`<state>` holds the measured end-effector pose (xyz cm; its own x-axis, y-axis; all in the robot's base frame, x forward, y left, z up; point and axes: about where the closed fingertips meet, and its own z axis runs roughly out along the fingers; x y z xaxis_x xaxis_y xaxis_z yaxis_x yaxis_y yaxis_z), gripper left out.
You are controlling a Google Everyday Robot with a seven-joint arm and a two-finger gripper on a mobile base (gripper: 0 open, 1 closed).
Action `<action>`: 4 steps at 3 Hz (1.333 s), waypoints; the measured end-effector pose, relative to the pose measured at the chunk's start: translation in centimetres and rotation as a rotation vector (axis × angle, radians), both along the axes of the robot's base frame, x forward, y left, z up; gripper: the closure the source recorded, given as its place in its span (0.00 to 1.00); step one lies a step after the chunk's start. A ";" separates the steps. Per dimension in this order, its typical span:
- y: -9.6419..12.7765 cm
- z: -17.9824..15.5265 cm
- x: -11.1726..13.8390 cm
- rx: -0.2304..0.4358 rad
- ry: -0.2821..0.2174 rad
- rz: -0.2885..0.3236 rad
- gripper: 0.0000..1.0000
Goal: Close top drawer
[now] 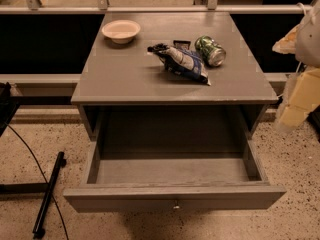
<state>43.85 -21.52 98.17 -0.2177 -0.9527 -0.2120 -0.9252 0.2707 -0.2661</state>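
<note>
The top drawer [175, 196] of the grey cabinet is pulled far out toward me. Its long flat front panel faces me, with a small round metal knob [176, 204] at its centre. The drawer's inside is bare. My gripper [294, 106], cream-coloured, hangs at the right edge of the view. It is beside the cabinet's front right corner, above the floor and apart from the drawer. It holds nothing that I can see.
On the cabinet top [115, 79] stand a white bowl [121, 31], a blue-white snack bag [183, 63] and a green can [210, 50] lying on its side. A black stand leg [48, 194] and a cable lie on the floor at left. A railing runs behind.
</note>
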 end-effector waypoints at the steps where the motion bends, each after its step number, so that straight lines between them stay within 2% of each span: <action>1: 0.0 0.0 0.0 0.000 0.000 0.000 0.00; 2: -0.1 -3.0 0.2 0.037 0.024 -0.013 0.00; 3: 0.7 -8.1 -1.0 0.090 0.036 0.004 0.00; 4: -0.1 -16.6 -4.6 0.167 0.082 0.030 0.00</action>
